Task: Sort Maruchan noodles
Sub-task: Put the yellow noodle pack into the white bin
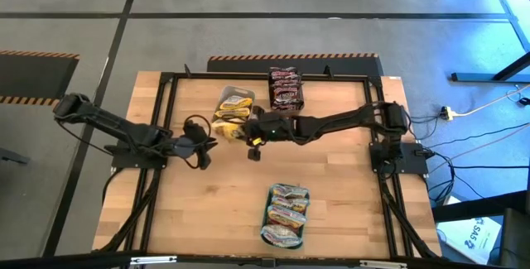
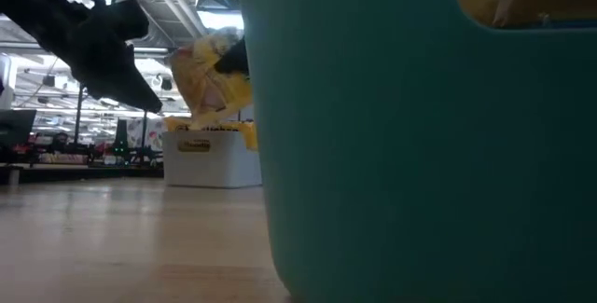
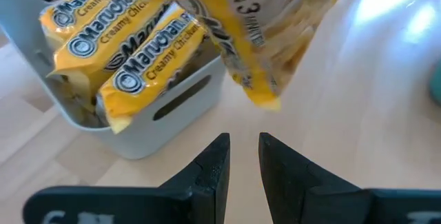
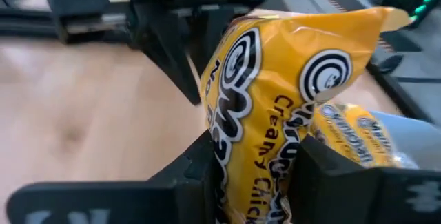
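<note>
Toward the far edge of the desk, a yellow noodle packet is held clamped in the right pincer, just beside the grey tub where other yellow packets are already stacked. It should be carried squarely over the tub's opening and lowered before release, so it is not snagged on the rim. The left pincer is kept narrow and empty, close by on the tub's left-edge side.

Glossy plastic yellow packet; matt, seemingly plastic white tub; wood table.
</note>
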Robot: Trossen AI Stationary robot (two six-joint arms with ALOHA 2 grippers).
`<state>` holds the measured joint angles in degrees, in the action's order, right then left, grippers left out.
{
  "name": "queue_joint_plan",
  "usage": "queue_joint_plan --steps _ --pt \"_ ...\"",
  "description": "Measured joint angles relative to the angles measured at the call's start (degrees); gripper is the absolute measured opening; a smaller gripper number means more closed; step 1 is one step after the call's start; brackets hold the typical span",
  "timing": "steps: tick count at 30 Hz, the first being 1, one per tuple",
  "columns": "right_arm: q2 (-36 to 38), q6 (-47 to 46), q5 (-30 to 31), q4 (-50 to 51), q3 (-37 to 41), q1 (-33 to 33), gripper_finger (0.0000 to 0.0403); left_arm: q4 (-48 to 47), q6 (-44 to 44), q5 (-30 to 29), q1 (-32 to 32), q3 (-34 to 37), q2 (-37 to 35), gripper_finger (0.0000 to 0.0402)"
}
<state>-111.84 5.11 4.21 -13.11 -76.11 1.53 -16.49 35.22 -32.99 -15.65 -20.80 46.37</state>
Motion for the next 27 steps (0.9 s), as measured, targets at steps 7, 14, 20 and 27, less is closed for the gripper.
queue_joint_plan --steps 7,14,20,27 --pt "-1.0 5.9 4.3 -0.8 -0.8 1.4 0.0107 0.0 -1.1 0.2 1.2 0.0 1.7 0.0073" --pt "-1.0 7.7 5.6 -0.5 -0.8 4.9 0.0108 0.3 -1.1 0.2 1.3 0.0 2.0 0.0073" --pt "-1.0 12.9 8.7 -1.0 -0.8 6.5 0.0109 0.7 -1.2 -0.1 1.3 0.0 2.0 0.0073" --pt "-1.0 13.5 8.7 -1.3 -0.9 6.8 0.011 2.4 -3.3 -2.3 1.7 0.0 2.0 0.0073"
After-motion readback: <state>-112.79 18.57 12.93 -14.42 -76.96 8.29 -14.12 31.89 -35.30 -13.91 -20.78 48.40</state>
